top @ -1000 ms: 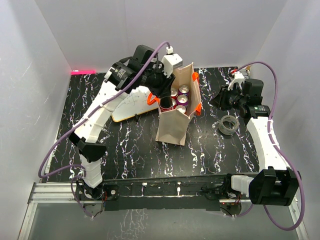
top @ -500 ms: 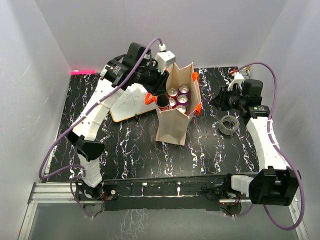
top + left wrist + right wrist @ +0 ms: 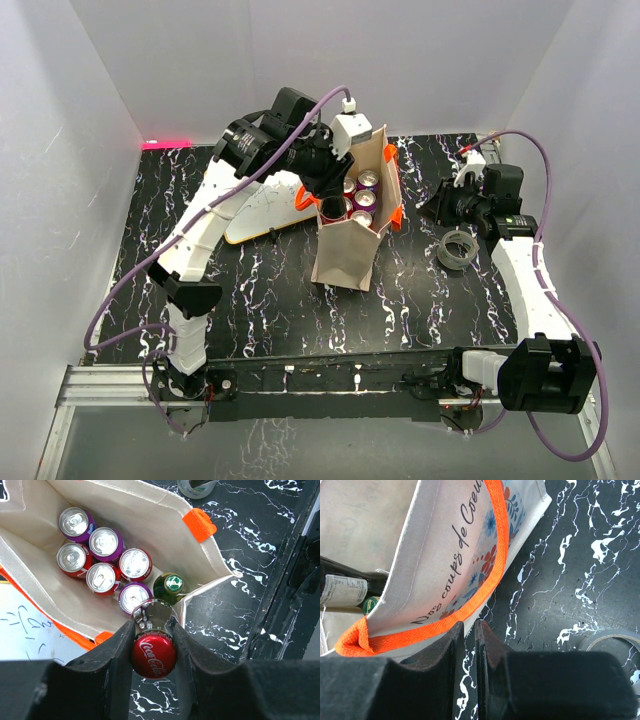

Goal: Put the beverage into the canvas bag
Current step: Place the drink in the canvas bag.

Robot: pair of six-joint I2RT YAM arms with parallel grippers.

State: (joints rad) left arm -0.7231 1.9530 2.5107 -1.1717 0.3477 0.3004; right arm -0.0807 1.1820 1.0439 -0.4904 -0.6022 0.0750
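The canvas bag point(image 3: 345, 255) stands upright mid-table, beige with orange handles, its mouth open. Inside it the left wrist view shows several purple and red cans point(image 3: 102, 545) and a green-capped bottle point(image 3: 171, 584). My left gripper point(image 3: 325, 195) is shut on the neck of a glass bottle with a red Coca-Cola cap point(image 3: 153, 656). It holds the bottle upright over the bag's near-left corner point(image 3: 200, 607), the bottle body pointing down into the mouth. My right gripper point(image 3: 428, 208) is slightly open and empty, just right of the bag's orange handle point(image 3: 490, 575).
A white board with an orange-brown frame point(image 3: 262, 215) lies left of the bag, under my left arm. A grey tape roll point(image 3: 458, 249) lies on the black marble table to the right, near my right gripper. White walls close in the table.
My left gripper stayed at the bag's opening with the bottle, barely moving. My right arm has barely shifted.
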